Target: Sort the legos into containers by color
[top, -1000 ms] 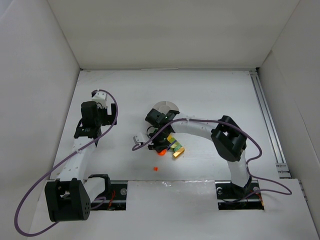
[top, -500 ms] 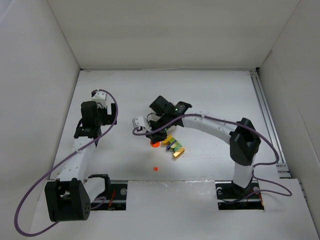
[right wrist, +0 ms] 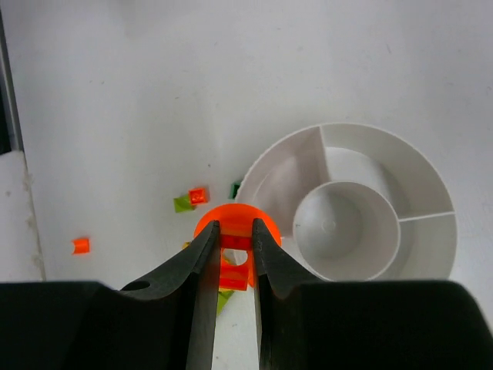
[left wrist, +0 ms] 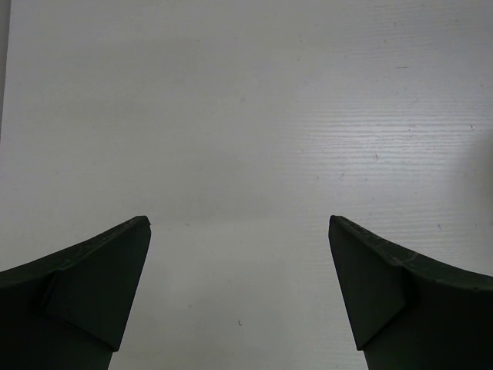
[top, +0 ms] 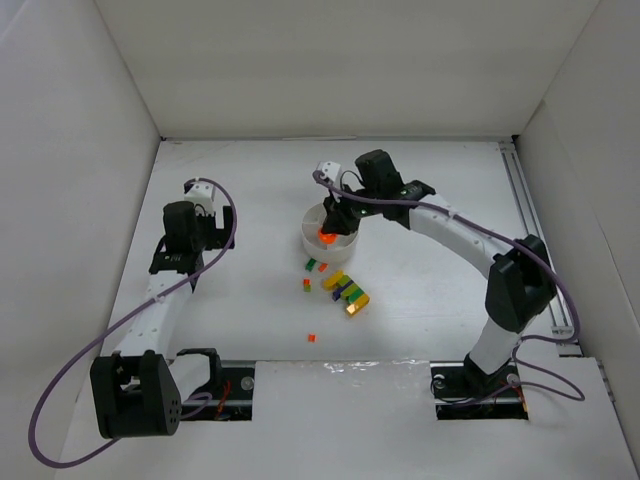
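Note:
My right gripper (right wrist: 235,225) is shut on an orange-red round lego piece (right wrist: 235,211) and hangs over the near-left rim of the round white divided dish (right wrist: 420,166). In the top view the gripper (top: 328,228) and its piece (top: 325,237) are above the dish (top: 312,244). The wedge compartments and central well that show hold nothing. Loose legos lie on the table in front of the dish: a green and orange pair (top: 313,265), a small orange bit (top: 307,285), a multicolour clump (top: 346,291) and one tiny orange bit (top: 311,338). My left gripper (left wrist: 239,223) is open over bare table.
The left arm (top: 185,235) rests at the table's left side, well away from the dish. White walls close in the table on the left, back and right. A metal rail (top: 535,230) runs along the right edge.
The right arm has lifted the orange-red piece from beside the clump and carried it away from the near edge, over the dish. The dish is now uncovered. The left arm has not moved.

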You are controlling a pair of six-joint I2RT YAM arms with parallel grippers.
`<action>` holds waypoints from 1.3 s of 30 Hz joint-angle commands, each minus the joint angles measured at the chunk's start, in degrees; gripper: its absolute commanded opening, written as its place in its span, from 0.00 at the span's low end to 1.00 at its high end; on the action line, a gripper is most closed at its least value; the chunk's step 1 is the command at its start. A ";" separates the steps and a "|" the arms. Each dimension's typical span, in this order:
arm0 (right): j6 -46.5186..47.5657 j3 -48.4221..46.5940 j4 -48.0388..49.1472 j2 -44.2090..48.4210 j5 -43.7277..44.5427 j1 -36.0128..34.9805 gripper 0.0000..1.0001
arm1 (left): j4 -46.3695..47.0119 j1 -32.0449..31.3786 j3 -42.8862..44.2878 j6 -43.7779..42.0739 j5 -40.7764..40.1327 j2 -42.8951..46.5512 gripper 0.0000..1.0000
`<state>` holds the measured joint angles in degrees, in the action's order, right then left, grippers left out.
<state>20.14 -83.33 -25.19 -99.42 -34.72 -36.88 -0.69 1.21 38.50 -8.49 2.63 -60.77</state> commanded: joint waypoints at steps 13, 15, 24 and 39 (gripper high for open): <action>-8.89 5.80 10.95 2.99 3.08 2.96 0.04 | 2.18 0.11 1.14 0.76 0.53 -0.93 1.00; -8.89 6.33 11.47 3.00 3.60 2.96 0.04 | 2.18 0.11 1.14 0.76 0.53 -0.93 1.00; -7.66 7.39 11.48 3.52 4.84 3.49 0.04 | 2.18 0.11 1.14 0.76 1.06 -0.93 1.00; -7.13 7.92 11.48 4.05 6.59 4.01 0.20 | 2.18 0.11 1.14 0.76 1.58 -0.93 1.00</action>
<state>12.29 -75.90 -16.99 -97.84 -29.21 -33.45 -0.21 1.21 38.50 -8.47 3.27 -61.93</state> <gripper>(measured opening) 0.252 0.997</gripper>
